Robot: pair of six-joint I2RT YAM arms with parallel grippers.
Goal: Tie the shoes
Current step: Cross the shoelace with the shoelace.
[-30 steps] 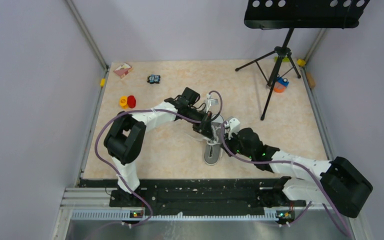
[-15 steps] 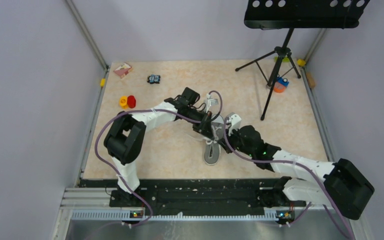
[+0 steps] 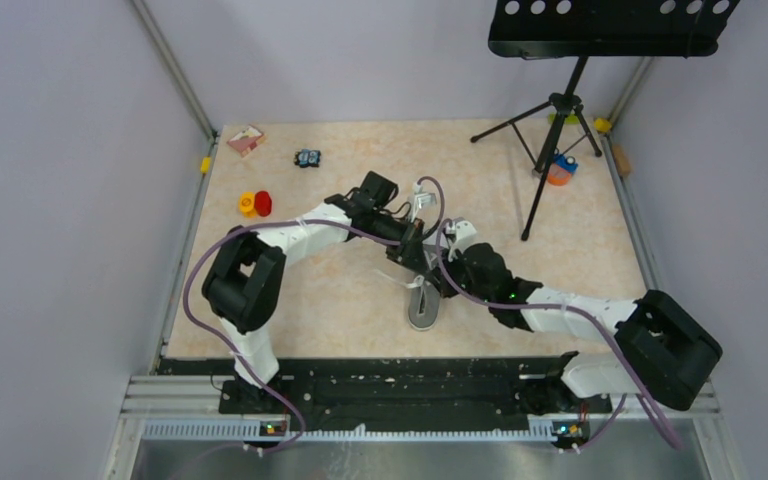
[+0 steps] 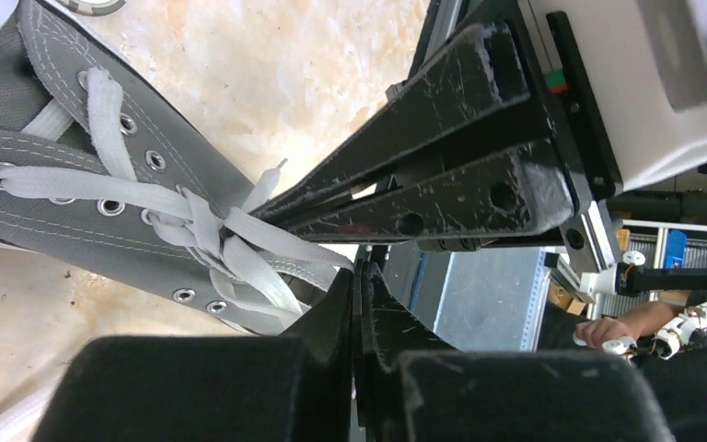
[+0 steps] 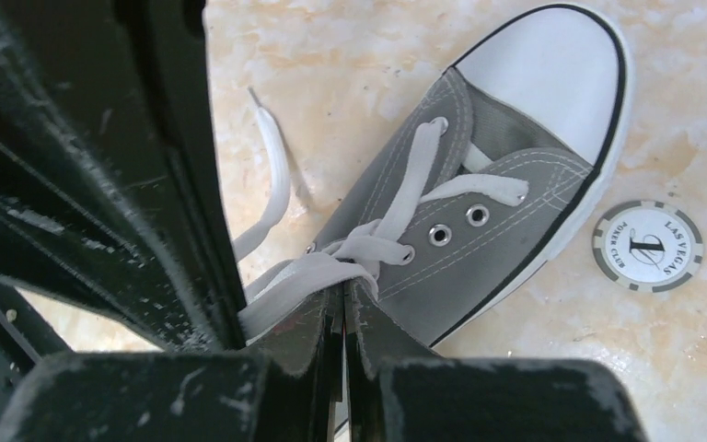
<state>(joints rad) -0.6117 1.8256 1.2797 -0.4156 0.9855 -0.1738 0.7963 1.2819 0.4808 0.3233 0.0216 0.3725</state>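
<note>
The shoes are a single grey sneaker with a white toe cap, lying mid-table. Its white laces cross in a knot over the eyelets. My left gripper is shut, and a lace strand runs into its fingertips. My right gripper is shut too, with a flat lace loop pinched at its tip. Both grippers meet over the shoe's lacing, tips nearly touching. In the right wrist view the sneaker fills the middle, and one loose lace end lies on the table beside it.
A poker chip lies by the shoe's toe. A black music stand's tripod occupies the back right, with an orange and blue object at its feet. Red and yellow pieces, a pink box and a small black item sit back left.
My right arm has shifted slightly left and forward, its gripper still beside the left gripper over the lacing. The left arm has barely moved.
</note>
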